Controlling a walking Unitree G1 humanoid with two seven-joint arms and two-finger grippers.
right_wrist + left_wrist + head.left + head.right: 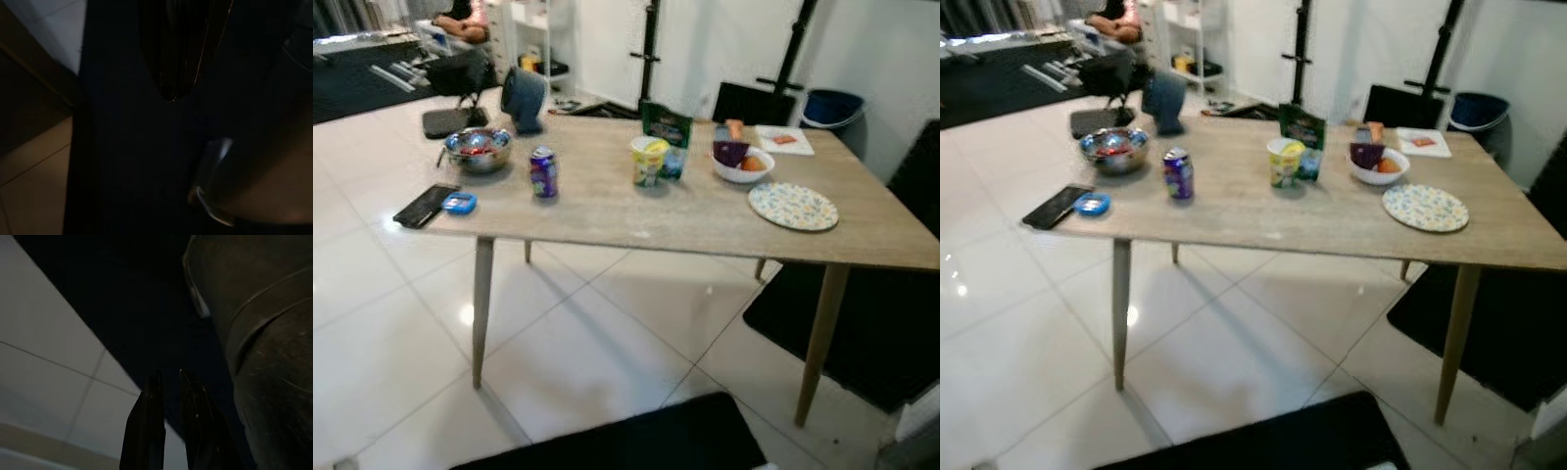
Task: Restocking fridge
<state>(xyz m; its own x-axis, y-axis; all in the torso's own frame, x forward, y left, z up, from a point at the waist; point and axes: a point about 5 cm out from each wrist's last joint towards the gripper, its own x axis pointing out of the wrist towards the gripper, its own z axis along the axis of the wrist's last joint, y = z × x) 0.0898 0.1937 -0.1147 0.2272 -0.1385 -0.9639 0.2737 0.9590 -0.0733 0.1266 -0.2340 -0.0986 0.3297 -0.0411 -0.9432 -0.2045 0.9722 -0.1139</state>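
While moving: left gripper (168, 431) pressed nearly together on nothing, right gripper (178, 58) unreadable in shade. Could bump the table (705, 220) walking in, toppling the soda can (543, 171) at centre-left of frame or the yogurt tub (648, 160) at centre.

Table top (607, 201) of pale wood-grain laminate, matt, borne on smooth light wooden legs (481, 308); floor (382, 323) laid in large white tiles, highly glossy, with lamp reflections seen in it; bowl (478, 149) of polished metal, mirror-bright; drink can (543, 171) of printed metal with a slight sheen; phone (426, 205) with a glossy black face; tub (648, 161) of smooth printed plastic or card, which cannot be told; green pouch (667, 127) of shiny foil-like film; white bowl (742, 164) glazed and smooth; plate (793, 207) patterned, with a dull sheen; left gripper (168, 423) fingers of matt black plastic, seen dimly in the left wrist view.
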